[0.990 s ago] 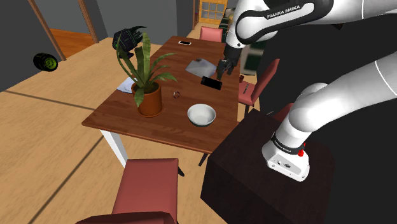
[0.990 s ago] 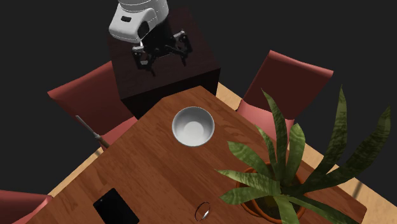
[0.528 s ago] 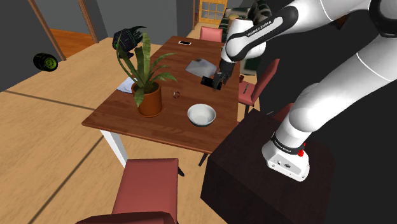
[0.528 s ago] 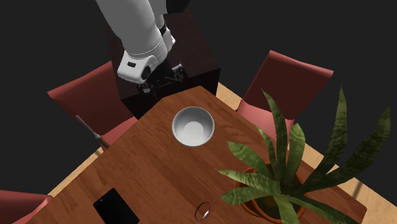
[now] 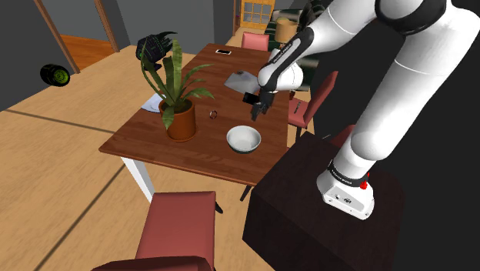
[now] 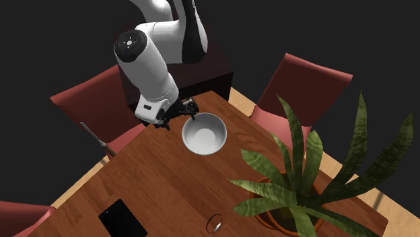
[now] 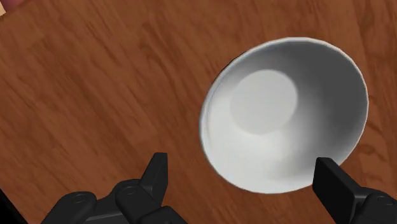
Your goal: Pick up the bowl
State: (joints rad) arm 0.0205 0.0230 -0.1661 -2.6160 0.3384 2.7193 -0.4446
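Arm low over the wooden table, claw wide apart, empty, just above the white bowl.

Bare table rings the white bowl.
The potted plant spreads its leaves near the side opposite the end effector; a dark phone lies well apart.

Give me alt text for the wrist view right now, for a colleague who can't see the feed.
An empty round white bowl stands upright on a brown wooden table, seen from above. The black two-finger gripper hangs over the bowl's edge, open, its fingers wide apart and holding nothing.
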